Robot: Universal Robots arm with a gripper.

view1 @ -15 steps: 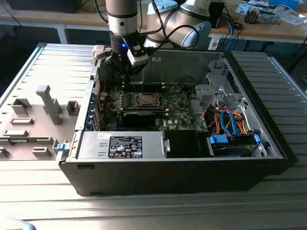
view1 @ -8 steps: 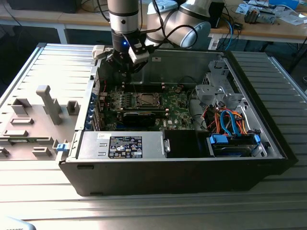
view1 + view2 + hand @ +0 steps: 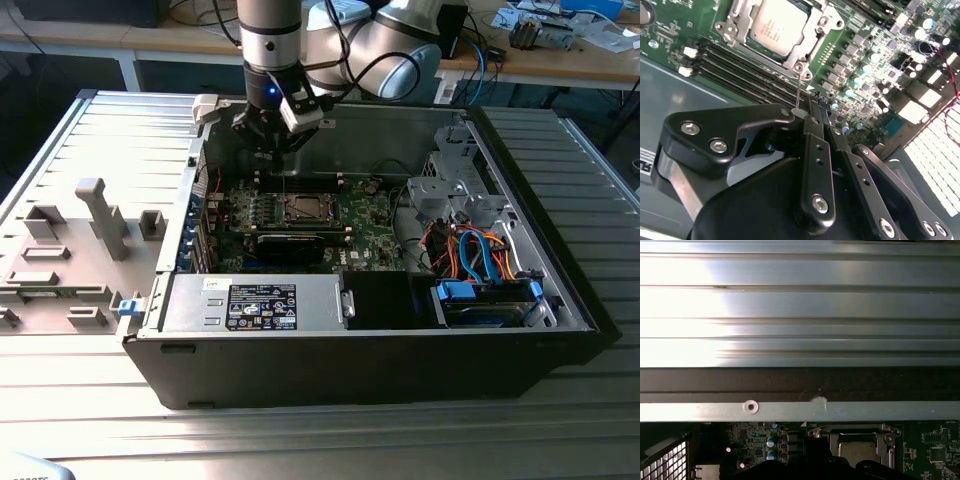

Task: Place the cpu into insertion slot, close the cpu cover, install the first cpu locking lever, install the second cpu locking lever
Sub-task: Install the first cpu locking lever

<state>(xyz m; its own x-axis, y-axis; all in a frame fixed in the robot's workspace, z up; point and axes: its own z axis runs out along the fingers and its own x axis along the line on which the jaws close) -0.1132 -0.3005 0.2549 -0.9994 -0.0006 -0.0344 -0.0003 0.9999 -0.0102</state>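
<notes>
The hand (image 3: 816, 107), fingers pinched together around a thin wire locking lever (image 3: 798, 90), hovered beside the socket where the cpu (image 3: 772, 27) sat under its closed cpu cover (image 3: 805, 52); lever judged springy and slippery, best gripped near its end, memory slots (image 3: 740, 67) crowding alongside.

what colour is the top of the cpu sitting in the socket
Silver-grey metal; the cpu shows best in the second wrist view.
</notes>
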